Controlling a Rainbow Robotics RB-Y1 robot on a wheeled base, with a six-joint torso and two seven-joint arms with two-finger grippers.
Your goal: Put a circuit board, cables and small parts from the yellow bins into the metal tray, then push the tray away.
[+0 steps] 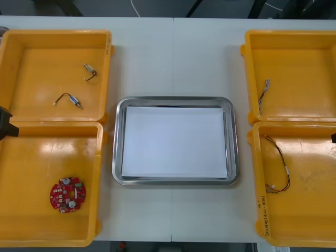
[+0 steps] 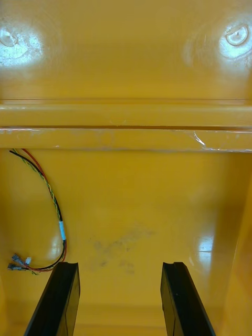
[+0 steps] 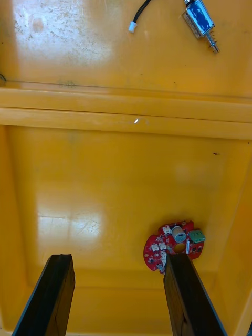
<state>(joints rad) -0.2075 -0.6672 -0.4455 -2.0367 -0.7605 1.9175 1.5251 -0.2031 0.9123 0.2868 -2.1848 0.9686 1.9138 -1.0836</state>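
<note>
The light desk [image 1: 173, 58] carries four yellow bins [image 1: 52, 47] with a metal tray [image 1: 117, 142] between them, white inside. The left tool [image 3: 118, 260] hangs released over the near left bin [image 3: 105, 173], fingers wide apart. The round red circuit board [image 3: 175, 245] lies right at the tip of one finger. The right tool [image 2: 119, 266] hangs released over the near right bin [image 2: 147, 199], where a red and yellow cable [image 2: 54, 207] curls just beside one finger. Beyond the bin wall ahead of the left tool lies a small metal part [image 3: 199, 18] on a black cable [image 3: 140, 10].
</note>
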